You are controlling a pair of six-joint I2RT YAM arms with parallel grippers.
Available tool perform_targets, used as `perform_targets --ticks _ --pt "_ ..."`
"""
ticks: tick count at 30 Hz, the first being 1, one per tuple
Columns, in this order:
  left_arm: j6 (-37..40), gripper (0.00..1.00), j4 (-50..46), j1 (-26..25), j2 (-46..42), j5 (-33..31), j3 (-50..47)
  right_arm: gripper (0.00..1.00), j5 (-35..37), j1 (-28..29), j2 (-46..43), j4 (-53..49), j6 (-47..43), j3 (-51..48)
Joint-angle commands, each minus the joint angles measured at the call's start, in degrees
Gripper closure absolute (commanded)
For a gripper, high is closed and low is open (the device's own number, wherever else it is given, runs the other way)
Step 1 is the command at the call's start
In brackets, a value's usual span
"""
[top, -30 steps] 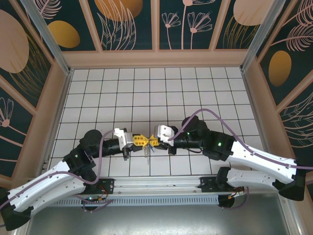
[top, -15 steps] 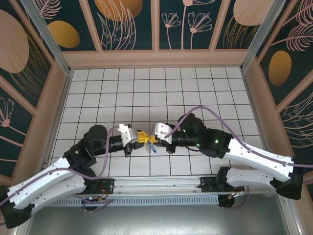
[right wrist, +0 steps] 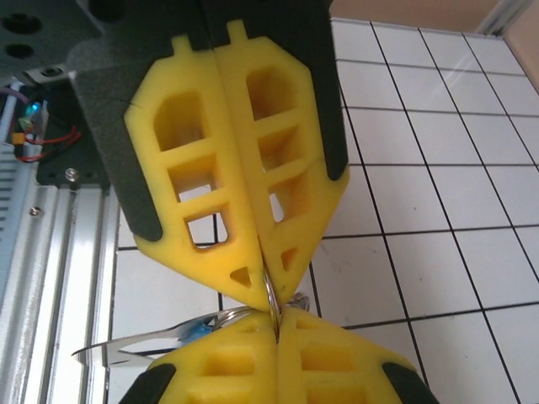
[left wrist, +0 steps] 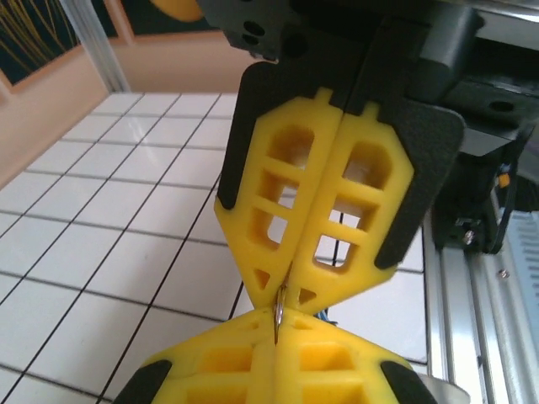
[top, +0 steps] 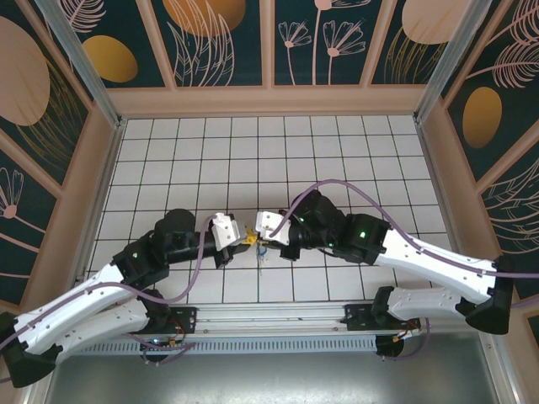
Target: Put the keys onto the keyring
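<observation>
My two grippers meet tip to tip above the tiles just ahead of the arm bases. The left gripper (top: 248,239) and the right gripper (top: 258,238) are both shut on the keyring. In the left wrist view the keyring (left wrist: 277,305) is a thin metal edge pinched between my left gripper (left wrist: 275,326) below and the right gripper (left wrist: 291,284) above. In the right wrist view the keyring (right wrist: 269,295) runs from the left gripper (right wrist: 268,284) into my right gripper (right wrist: 276,326). The key (right wrist: 173,335), with its blue head and silver blade, hangs off the ring to the left. It appears as a blue speck (top: 263,248) from above.
A white tiled floor (top: 269,160) stretches behind the grippers to tan walls (top: 269,99). A metal rail (top: 269,320) with the arm bases runs along the near edge. Purple cables (top: 337,187) arch over both arms.
Both arms have drawn in and rolled at the wrists, so the meeting point has shifted slightly away from the rail. The hanging key and ring have come down slightly with the grippers.
</observation>
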Motion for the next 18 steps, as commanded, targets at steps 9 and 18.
perform_targets --ticks 9,18 --pt "-14.2 1.00 30.6 -0.3 -7.4 12.2 -10.3 0.88 -8.1 0.2 -7.1 14.7 5.0 -7.8" --pt "-8.8 1.00 15.3 -0.4 -5.3 6.9 -5.2 1.00 -5.5 0.2 -6.7 13.6 4.5 -6.4"
